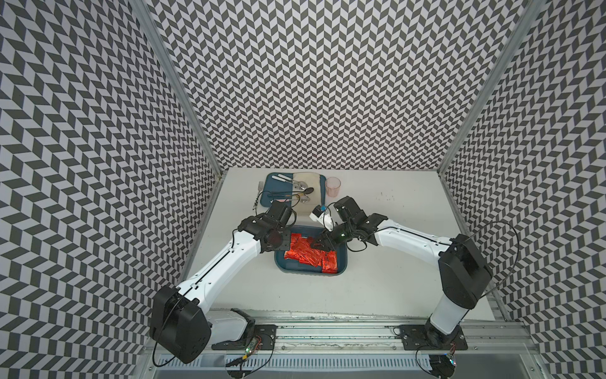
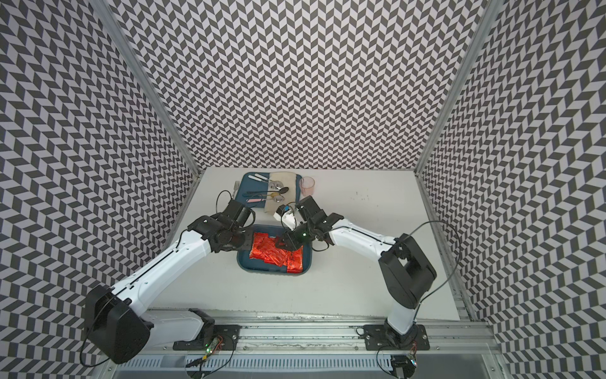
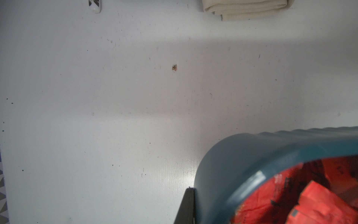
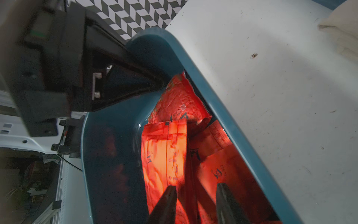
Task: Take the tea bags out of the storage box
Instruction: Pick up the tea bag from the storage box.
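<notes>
Foil tea bags (image 1: 308,254) look light, slippery; pinch a raised edge; right gripper (image 4: 195,189) fingers parted over them; left gripper (image 4: 160,83) fingers clamp storage box (image 1: 311,274) at ten o'clock.

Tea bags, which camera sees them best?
The right wrist view: the tea bags are close up, dark print showing. Both top views show a small red heap in the storage box; the left wrist view, a blurry corner.
</notes>
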`<state>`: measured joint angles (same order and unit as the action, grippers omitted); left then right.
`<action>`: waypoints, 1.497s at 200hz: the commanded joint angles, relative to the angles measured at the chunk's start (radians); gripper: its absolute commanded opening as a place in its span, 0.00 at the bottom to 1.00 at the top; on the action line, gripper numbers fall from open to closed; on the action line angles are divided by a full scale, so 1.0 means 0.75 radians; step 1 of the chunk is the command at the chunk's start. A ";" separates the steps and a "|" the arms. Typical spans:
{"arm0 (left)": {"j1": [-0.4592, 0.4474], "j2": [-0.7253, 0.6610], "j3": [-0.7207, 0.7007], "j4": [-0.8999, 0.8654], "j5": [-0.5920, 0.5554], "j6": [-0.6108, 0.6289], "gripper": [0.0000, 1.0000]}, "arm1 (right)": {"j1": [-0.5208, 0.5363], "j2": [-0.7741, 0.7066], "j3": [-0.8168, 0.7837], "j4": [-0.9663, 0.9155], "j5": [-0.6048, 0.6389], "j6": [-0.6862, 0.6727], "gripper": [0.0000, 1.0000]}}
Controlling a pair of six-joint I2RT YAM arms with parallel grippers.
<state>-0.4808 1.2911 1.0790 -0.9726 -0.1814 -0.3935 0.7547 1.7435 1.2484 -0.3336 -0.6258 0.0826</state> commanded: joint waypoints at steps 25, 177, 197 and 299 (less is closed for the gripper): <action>0.007 0.005 0.002 0.045 0.023 -0.010 0.00 | 0.028 0.013 0.027 0.013 -0.038 -0.039 0.39; 0.005 0.019 -0.011 0.055 0.026 -0.013 0.00 | 0.065 0.029 0.047 0.025 0.064 -0.055 0.47; 0.007 0.021 -0.008 0.055 0.026 -0.013 0.00 | 0.065 0.047 0.078 0.004 0.100 -0.059 0.50; 0.005 0.024 -0.009 0.054 0.031 -0.011 0.00 | 0.067 0.129 0.093 -0.006 0.037 -0.076 0.46</action>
<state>-0.4805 1.3140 1.0676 -0.9630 -0.1780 -0.3939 0.7982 1.8336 1.3254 -0.3458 -0.5720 0.0414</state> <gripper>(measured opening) 0.078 0.469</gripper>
